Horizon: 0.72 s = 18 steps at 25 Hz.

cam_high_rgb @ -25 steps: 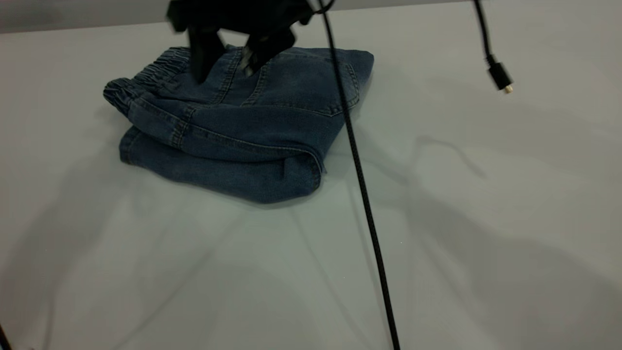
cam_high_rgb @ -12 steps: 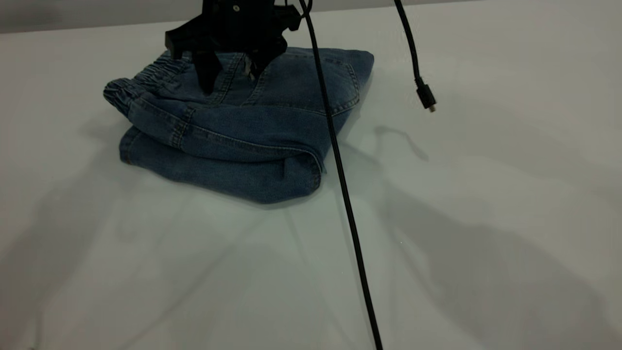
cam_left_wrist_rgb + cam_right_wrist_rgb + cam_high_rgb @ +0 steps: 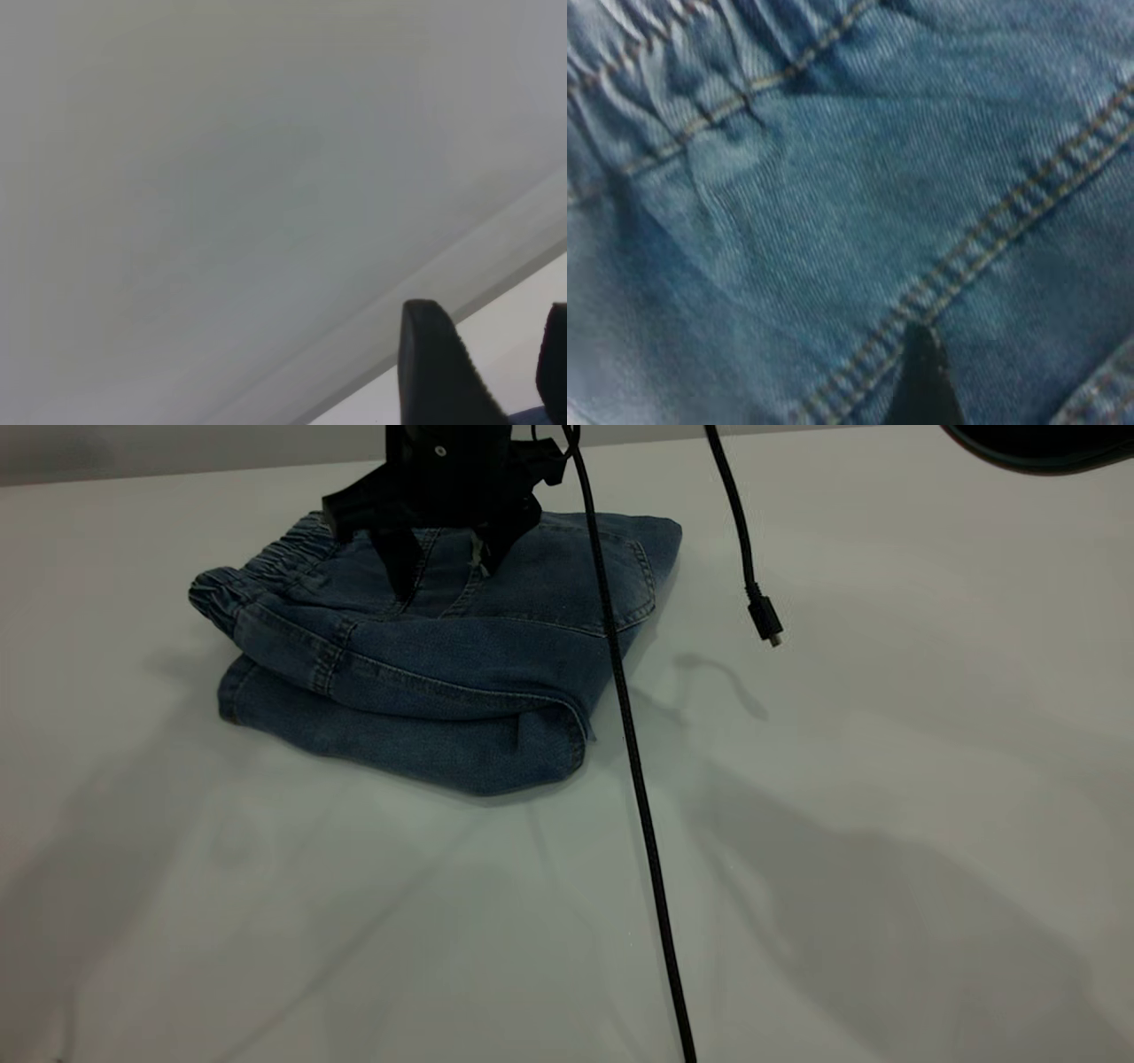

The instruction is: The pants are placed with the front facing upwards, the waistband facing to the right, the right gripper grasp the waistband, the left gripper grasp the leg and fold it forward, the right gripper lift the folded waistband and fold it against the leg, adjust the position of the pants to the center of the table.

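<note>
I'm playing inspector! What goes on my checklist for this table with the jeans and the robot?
Surface: white table, smooth, with soft shadows.
Job's things: pants folded into a bundle at the far left of the table; ruffled waistband on the bundle's far left edge.
Clutter: nothing seen.
Grippers: right gripper open, just over the top of the pants; left gripper open, holding nothing.
Cables: long black cable runs across in front of the pants; loose plug of a second cable dangles above the table.
Surroundings: dark shape in the top right corner, cannot tell what it is.
</note>
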Each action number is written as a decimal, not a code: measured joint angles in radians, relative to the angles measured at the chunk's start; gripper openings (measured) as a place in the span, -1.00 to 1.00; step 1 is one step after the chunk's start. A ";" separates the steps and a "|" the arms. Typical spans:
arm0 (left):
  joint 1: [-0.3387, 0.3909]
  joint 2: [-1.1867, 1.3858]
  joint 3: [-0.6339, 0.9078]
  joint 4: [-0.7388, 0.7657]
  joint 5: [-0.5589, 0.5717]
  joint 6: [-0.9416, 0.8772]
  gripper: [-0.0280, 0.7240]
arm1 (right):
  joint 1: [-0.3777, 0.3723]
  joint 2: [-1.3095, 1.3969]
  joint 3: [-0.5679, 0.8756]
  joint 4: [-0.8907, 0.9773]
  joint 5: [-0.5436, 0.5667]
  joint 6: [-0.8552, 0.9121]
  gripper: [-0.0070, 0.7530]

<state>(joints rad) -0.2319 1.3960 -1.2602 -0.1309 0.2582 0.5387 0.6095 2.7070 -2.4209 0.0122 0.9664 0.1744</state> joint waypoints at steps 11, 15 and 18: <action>0.000 0.000 0.000 0.000 -0.001 0.002 -0.15 | 0.000 0.049 -0.001 0.016 0.100 0.000 0.23; 0.000 0.000 0.000 0.000 -0.001 0.002 -0.15 | 0.000 0.049 -0.001 0.021 0.182 -0.045 0.23; 0.000 0.000 0.000 0.000 -0.001 0.002 -0.15 | 0.000 0.049 -0.001 0.033 0.248 -0.103 0.19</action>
<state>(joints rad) -0.2319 1.3960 -1.2602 -0.1309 0.2573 0.5408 0.6095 2.7556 -2.4219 0.0448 1.2140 0.0710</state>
